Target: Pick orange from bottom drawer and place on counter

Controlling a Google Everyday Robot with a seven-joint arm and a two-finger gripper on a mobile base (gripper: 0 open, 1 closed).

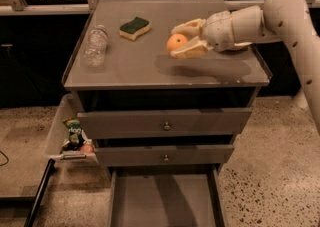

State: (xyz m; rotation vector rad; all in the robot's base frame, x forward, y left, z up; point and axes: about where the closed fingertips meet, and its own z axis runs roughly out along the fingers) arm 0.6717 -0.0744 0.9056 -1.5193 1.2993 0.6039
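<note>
Small smooth orange (176, 44) clasped in gripper (175, 42), held above flat grey counter (145, 66), right of centre. Shallow grey bottom drawer (160, 202) pulled open.

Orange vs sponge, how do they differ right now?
The orange is round and orange; the sponge is a flat green-and-yellow slab. The orange is clamped in the gripper, raised above the counter; the sponge lies loose on it, to the orange's left. Both are small.

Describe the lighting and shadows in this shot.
Camera view: dim, warm light; the gripper, above the counter and shut on the orange, casts a dark shadow on the top beneath it.
</note>
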